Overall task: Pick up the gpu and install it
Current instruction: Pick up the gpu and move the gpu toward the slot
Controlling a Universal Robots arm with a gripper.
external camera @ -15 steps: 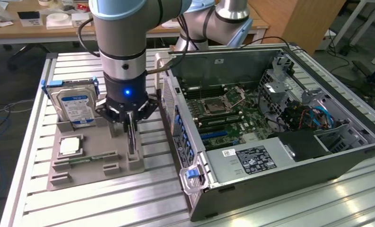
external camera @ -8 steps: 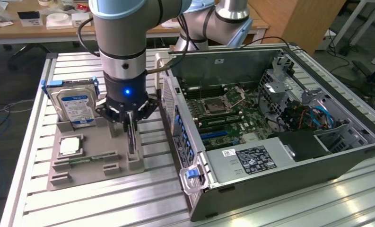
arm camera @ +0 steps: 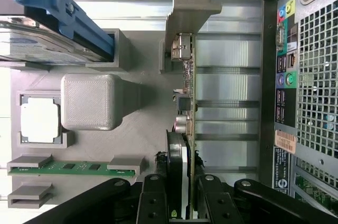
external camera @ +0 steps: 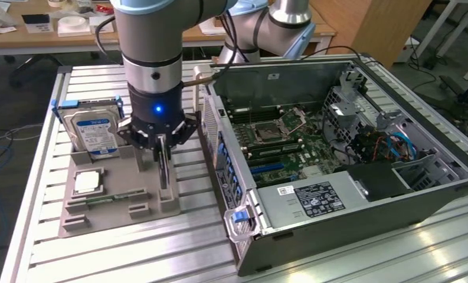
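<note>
To one side of the hand stands a hard drive (external camera: 92, 132). The hand (external camera: 163, 156) is closed partway onto the gpu (arm camera: 186, 102), upright between its fingers just above a grey holder (external camera: 115, 206). The card's far end is in plain view. The open computer case (external camera: 336, 147) lies opposite.

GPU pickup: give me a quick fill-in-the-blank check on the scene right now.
1. The gpu is held on ___ just above the gray holder.
2. The gripper's jaws are ___ on it.
3. The memory stick lying in the holder is coloured ___.
Missing words: edge; closed; green.
</note>
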